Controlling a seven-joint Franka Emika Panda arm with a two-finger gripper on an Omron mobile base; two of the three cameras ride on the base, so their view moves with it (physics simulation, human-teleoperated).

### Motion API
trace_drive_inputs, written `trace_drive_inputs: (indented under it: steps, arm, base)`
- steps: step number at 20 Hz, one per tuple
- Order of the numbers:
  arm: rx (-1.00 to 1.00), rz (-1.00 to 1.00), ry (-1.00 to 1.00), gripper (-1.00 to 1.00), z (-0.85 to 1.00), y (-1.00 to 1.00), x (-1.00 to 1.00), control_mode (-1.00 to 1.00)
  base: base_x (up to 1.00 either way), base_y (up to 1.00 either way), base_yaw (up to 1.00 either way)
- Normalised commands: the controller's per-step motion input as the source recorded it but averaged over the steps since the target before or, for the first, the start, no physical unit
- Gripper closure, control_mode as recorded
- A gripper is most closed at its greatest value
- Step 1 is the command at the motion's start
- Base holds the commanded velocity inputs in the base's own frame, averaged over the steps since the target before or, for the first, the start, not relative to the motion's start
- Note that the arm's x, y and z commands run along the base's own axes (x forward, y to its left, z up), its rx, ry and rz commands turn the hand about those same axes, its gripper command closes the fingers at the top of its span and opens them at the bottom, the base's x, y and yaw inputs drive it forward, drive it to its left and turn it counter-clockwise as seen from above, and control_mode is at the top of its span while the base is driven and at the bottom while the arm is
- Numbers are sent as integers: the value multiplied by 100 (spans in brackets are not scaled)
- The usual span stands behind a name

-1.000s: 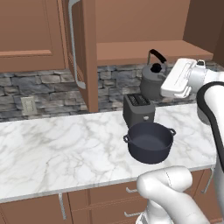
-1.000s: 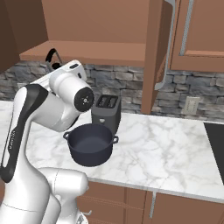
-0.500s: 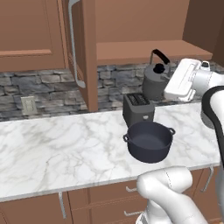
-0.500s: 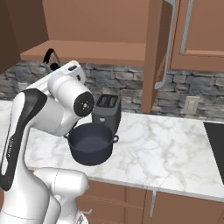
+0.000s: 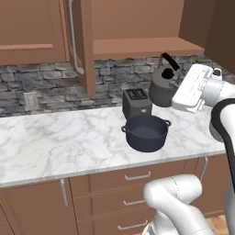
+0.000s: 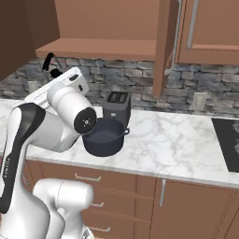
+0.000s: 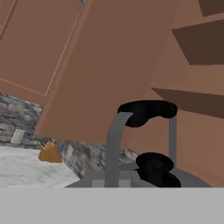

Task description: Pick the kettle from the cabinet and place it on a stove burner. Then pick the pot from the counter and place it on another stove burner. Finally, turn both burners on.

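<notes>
The dark grey kettle hangs in the air below the open cabinet's shelf, just right of the toaster. My gripper is shut on it by the side of its body, below the arched black handle; the white hand covers the fingertips. In the right base view only the kettle's handle and lid knob stick out behind my hand. The hand view looks close at the kettle's handle and black lid knob. The wide dark pot sits on the marble counter in front of the toaster.
A boxy black toaster stands against the stone backsplash behind the pot. The open cabinet door juts out left of the shelf. A black cooktop edge lies at the far right of the counter.
My hand has stayed at about the same height with the kettle, below the shelf and well above the counter beside the toaster. The pot and toaster have not moved.
</notes>
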Motion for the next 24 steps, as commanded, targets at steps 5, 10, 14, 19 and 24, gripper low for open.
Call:
trace_drive_inputs:
  steps: [5, 10, 14, 19, 24]
  arm:
    - [0, 0, 0, 100, 0, 0, 0, 100]
    - [0, 0, 0, 100, 0, 0, 0, 100]
    - [0, 0, 0, 100, 0, 0, 0, 100]
    - [0, 0, 0, 100, 0, 0, 0, 100]
    - [0, 0, 0, 100, 0, 0, 0, 100]
  base:
    - [-34, -38, -1]
    - [-41, -56, 0]
    - [-53, -60, 0]
    - [-51, -63, 0]
    - [-52, -62, 0]
